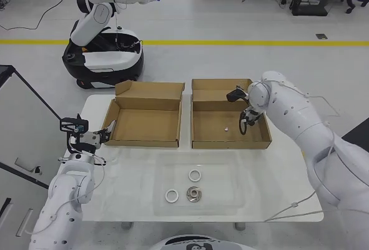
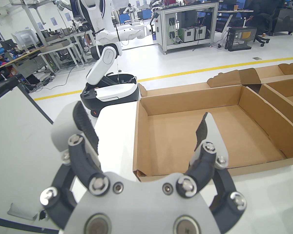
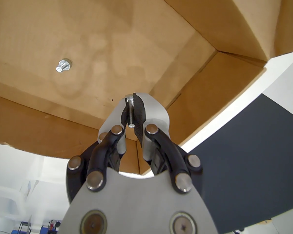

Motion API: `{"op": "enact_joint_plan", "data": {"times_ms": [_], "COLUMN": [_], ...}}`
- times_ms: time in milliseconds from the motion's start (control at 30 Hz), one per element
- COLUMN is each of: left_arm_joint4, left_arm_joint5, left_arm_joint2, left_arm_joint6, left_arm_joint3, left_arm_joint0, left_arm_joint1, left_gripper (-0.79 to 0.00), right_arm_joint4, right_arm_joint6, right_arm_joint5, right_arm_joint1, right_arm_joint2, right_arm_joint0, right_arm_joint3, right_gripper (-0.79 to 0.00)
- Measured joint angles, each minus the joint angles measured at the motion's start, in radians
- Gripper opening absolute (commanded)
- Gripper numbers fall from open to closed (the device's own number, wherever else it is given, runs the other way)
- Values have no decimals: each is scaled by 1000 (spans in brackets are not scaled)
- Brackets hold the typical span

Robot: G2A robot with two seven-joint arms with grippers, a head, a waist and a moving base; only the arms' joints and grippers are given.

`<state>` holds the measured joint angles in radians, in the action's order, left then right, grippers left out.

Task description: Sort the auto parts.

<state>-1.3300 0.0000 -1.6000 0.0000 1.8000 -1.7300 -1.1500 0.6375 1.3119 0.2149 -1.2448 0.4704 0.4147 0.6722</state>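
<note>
box (image 1: 148,125) brn | bolt (image 3: 130,113) silver | ring (image 1: 195,175) wht | tbl (image 1: 129,187) wht

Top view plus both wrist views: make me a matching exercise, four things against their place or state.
1 right gripper
2 left gripper
3 loose bolt
4 white rings

A open, beside the left box
B on the right box floor
C in the clear tray
D shut on the held bolt

Pairs: 1-D, 2-A, 3-B, 4-C
</note>
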Motion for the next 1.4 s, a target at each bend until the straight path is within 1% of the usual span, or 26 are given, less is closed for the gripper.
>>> {"op": "enact_joint_plan", "data": {"times_ms": [267, 500, 533, 567, 633, 667, 700, 733, 767, 1133, 1267, 1400], "left_arm_joint4": [0, 0, 0, 0, 0, 0, 0, 0, 0, 0, 0, 0], "left_arm_joint5": [0, 0, 0, 0, 0, 0, 0, 0, 0, 0, 0, 0], "left_arm_joint2": [0, 0, 0, 0, 0, 0, 0, 0, 0, 0, 0, 0], "left_arm_joint6": [0, 0, 0, 0, 0, 0, 0, 0, 0, 0, 0, 0], "left_arm_joint3": [0, 0, 0, 0, 0, 0, 0, 0, 0, 0, 0, 0], "left_arm_joint0": [0, 0, 0, 0, 0, 0, 0, 0, 0, 0, 0, 0], "left_arm_joint1": [0, 0, 0, 0, 0, 0, 0, 0, 0, 0, 0, 0], "left_gripper": [0, 0, 0, 0, 0, 0, 0, 0, 0, 0, 0, 0], "right_arm_joint4": [14, 30, 31, 32, 33, 33, 33, 32, 32, 23, 4, -32], "right_arm_joint6": [-19, -31, -32, -34, -35, -35, -36, -37, -40, -62, -77, -91], "right_arm_joint5": [7, 13, 13, 13, 14, 15, 16, 16, 17, 42, 71, 112], "right_arm_joint1": [-34, -53, -55, -57, -61, -63, -64, -66, -67, -66, -52, -26], "right_arm_joint2": [-19, -26, -26, -26, -25, -24, -23, -21, -20, 14, 44, 93], "right_arm_joint0": [3, 8, 9, 9, 10, 10, 10, 10, 9, -6, -16, -23], "right_arm_joint3": [-54, -87, -92, -95, -103, -106, -111, -114, -117, -124, -112, -90], "right_gripper": [-785, -785, -776, -708, -610, -529, -416, -225, 0, 0, 0, 0]}}
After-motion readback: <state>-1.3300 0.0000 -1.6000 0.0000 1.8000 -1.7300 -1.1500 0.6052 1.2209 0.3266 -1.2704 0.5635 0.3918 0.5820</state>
